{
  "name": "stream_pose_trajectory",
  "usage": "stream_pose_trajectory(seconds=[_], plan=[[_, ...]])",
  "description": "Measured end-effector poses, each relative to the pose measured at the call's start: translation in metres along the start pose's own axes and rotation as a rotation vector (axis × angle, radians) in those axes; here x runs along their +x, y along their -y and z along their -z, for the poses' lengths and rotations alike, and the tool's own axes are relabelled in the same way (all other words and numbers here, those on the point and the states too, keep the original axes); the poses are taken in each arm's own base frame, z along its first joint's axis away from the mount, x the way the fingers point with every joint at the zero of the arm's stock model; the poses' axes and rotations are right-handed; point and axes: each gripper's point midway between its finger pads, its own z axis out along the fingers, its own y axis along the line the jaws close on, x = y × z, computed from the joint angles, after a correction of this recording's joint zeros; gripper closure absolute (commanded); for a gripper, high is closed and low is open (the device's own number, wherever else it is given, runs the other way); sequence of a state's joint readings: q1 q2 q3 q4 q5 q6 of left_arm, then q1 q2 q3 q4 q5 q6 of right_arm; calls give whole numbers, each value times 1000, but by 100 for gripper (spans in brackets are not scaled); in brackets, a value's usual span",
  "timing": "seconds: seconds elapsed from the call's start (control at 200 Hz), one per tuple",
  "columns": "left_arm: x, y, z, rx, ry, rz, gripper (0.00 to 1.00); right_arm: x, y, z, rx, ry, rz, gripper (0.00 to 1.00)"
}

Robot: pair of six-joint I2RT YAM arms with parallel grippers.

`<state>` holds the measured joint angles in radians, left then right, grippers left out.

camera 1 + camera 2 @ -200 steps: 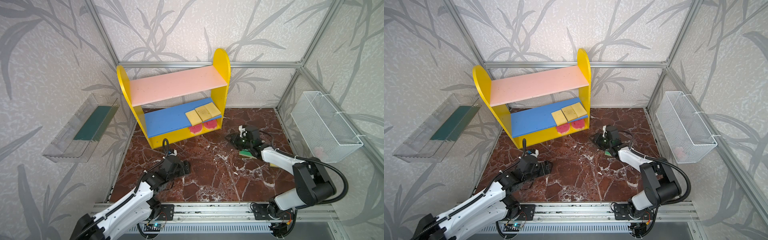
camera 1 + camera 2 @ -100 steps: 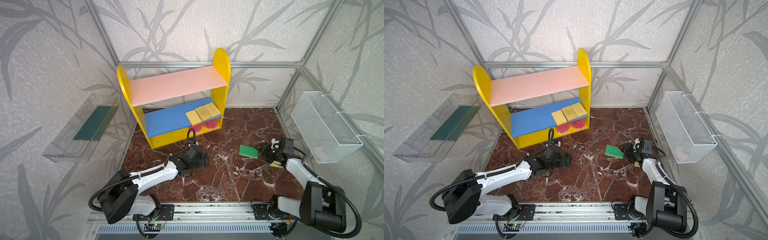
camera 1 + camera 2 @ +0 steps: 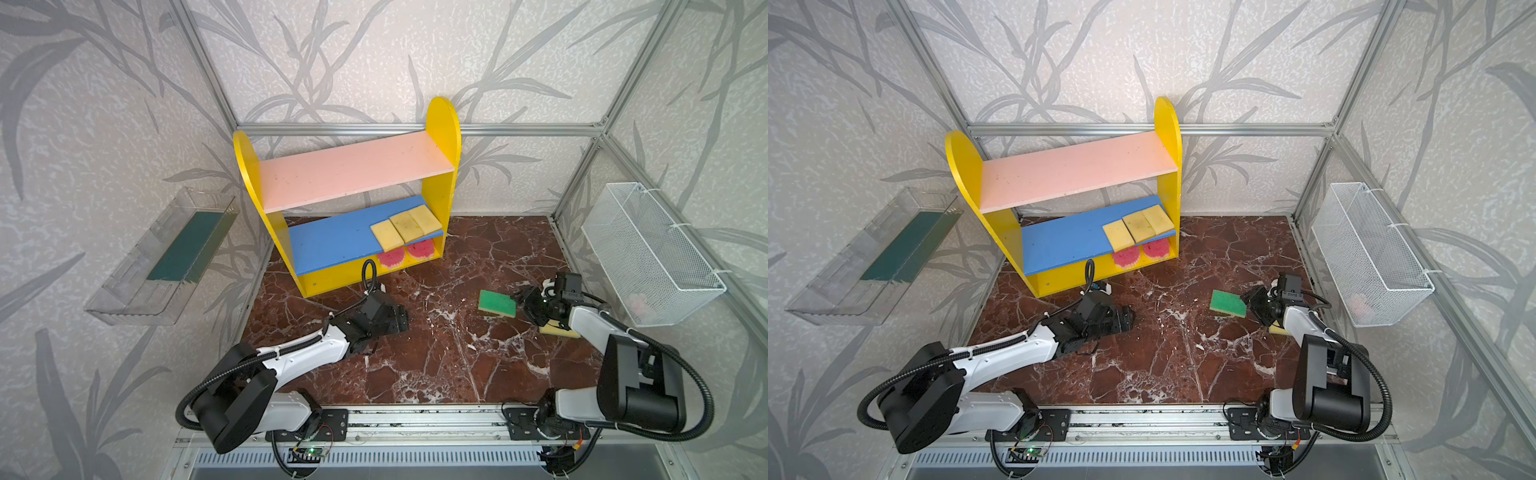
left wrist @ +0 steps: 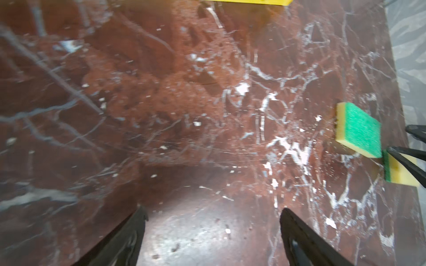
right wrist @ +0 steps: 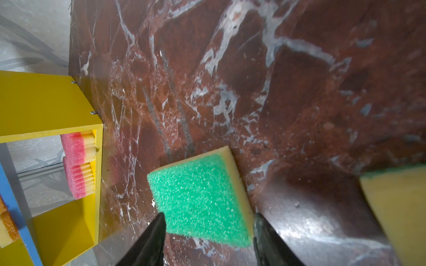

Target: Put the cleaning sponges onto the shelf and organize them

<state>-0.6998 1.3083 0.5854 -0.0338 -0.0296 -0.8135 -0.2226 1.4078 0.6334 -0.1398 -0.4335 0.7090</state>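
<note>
The right end effector (image 5: pixel 208 232) has its fingers apart on either side of one end of the green-faced sponge (image 5: pixel 200 199), which lies flat on the worktop (image 3: pixel 436 353); no squeeze shows. The left end effector (image 4: pixel 212 221) stands wide apart over bare worktop, holding nothing. Three yellow sponges (image 3: pixel 405 226) lie on the shelf's (image 3: pixel 353 174) blue board.

Open left pincer (image 4: pixel 212 230) over marble floor (image 4: pixel 161 103), green sponge (image 4: pixel 362 129) far off.

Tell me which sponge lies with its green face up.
The green-topped sponge on the floor, just before the right tool; those on the shelf show yellow or pink.
</note>
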Motion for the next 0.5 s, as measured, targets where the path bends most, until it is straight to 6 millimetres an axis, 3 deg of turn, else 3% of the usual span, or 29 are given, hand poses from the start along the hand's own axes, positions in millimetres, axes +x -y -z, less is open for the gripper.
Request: stream_pose_trajectory(seconds=[0.26,0.5], plan=[[2,-18,8,12,13,39,8,-8,-5,-20,28,-32,16,40],[1,-32,26,27,58,72,8,11,-56,-53,-10,-122,151,40]])
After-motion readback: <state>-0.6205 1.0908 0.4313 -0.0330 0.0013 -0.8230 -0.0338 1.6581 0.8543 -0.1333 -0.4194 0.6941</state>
